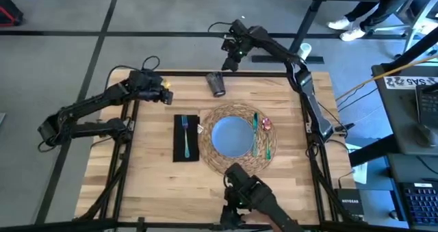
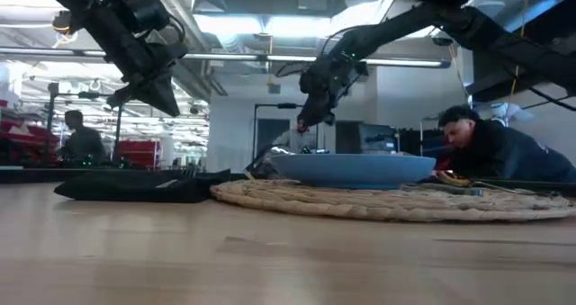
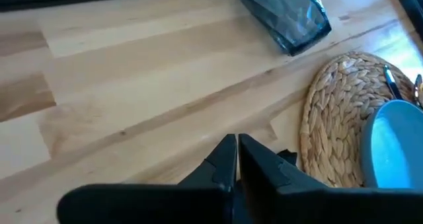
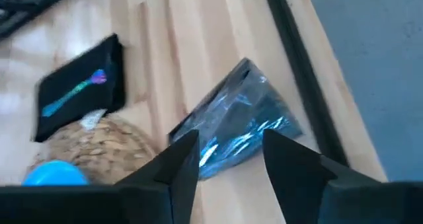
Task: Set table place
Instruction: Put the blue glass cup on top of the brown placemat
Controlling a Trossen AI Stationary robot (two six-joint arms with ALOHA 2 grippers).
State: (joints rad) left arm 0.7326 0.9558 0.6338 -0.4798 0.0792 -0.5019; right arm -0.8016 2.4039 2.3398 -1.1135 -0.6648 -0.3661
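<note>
Listing by item, as seen from above:
Tabletop (image 1: 150, 184): light wood planks, black frame.
Placemat (image 1: 214, 157): round woven straw, at mid-tabletop, slightly toward the far edge.
Plate (image 1: 230, 136): round, blue, centred on the placemat.
Napkin (image 1: 186, 148): black rectangle, long axis running from far edge to near edge, just beside the placemat on the left arm's side.
Fork (image 1: 185, 136): teal, lying along the napkin's long axis, tines toward the far edge.
Green cutlery (image 1: 256, 133): on the placemat at the plate's right rim, long axis parallel to the fork.
Green-handled spoon with a reddish bowl: beside the green cutlery.
Glass (image 1: 217, 84): grey, lying on its side near the far edge, a little apart from the placemat, long axis far-to-near, slightly tilted.
Left gripper (image 1: 164, 93): raised above the far-left part of the tabletop; fingers (image 3: 228, 159) nearly closed, holding nothing.
Right gripper (image 1: 229, 62): raised just beyond the far edge, above the glass; fingers (image 4: 182, 159) spread wide, holding nothing.
</note>
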